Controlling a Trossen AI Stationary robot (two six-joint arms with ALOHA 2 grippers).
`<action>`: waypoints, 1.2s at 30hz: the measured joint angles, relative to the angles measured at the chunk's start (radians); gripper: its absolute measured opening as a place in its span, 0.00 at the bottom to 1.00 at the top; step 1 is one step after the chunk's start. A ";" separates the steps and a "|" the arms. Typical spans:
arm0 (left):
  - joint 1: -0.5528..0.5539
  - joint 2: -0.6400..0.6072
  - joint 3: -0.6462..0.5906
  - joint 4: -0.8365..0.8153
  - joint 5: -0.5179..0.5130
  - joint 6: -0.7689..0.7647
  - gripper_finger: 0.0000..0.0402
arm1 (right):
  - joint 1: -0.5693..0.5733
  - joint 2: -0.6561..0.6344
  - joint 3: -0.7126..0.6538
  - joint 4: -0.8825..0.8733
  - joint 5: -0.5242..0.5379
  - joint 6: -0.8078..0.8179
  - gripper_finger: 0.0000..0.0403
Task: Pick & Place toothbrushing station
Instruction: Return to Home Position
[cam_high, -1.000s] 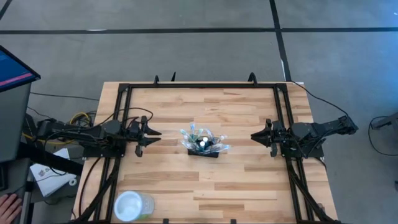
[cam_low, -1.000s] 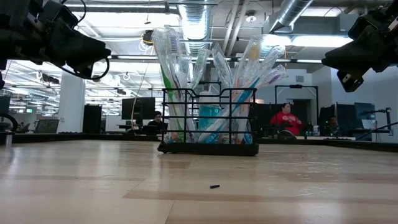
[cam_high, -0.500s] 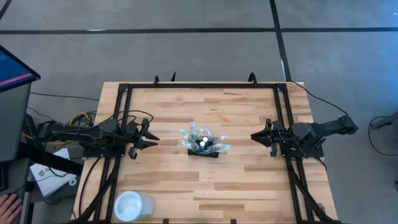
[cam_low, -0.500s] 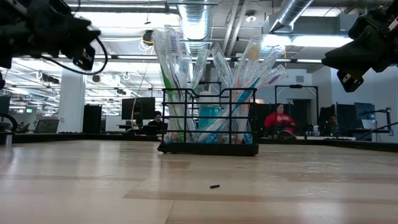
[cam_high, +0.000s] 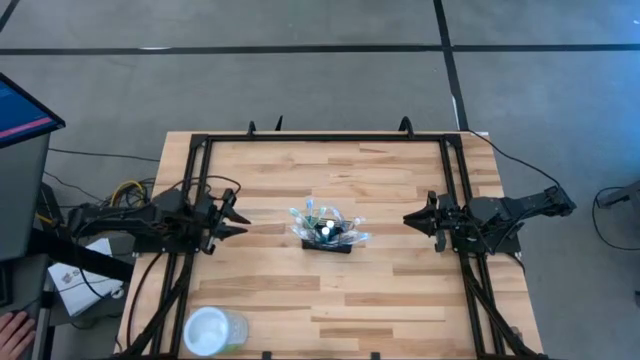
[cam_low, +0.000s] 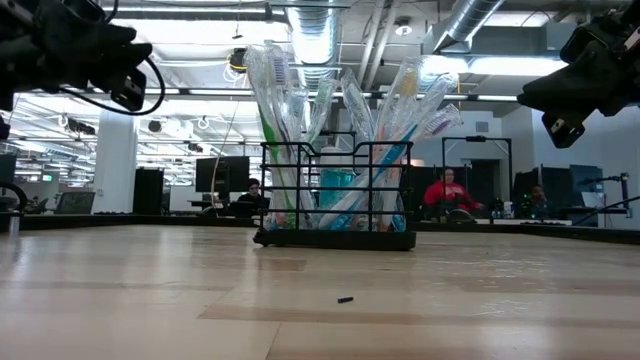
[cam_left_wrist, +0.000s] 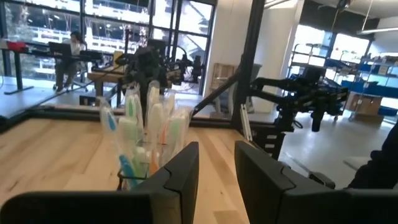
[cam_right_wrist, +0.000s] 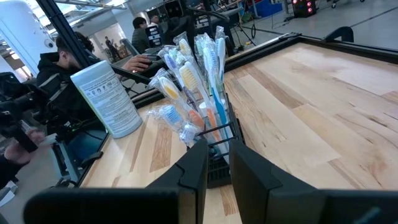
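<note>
The toothbrushing station (cam_high: 327, 236) stands mid-tabletop (cam_high: 400, 290), full of wrapped toothbrushes (cam_low: 300, 95), well apart from both empty grippers, left gripper (cam_high: 232, 217) and right gripper (cam_high: 413, 219) each slightly parted, so the placing step looks done or any pick must start with a fresh approach.

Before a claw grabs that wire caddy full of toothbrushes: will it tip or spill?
Probably top-heavy: the toothbrushes stand well above the short caddy and fan outward, so a high push may tip it. The open wire frame looks light and likely slides on the smooth wooden table. The brushes sit loose and could shift or spill if it's tilted.
</note>
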 joint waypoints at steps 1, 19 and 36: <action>0.000 0.007 0.000 0.000 0.000 0.001 0.25 | 0.000 0.000 0.000 0.000 0.000 0.000 0.15; 0.000 0.116 0.000 0.011 -0.001 0.003 0.25 | 0.000 0.000 0.000 0.000 0.000 0.000 0.15; 0.000 0.177 0.000 0.015 -0.001 0.003 0.25 | 0.000 0.000 0.000 0.000 0.000 0.000 0.15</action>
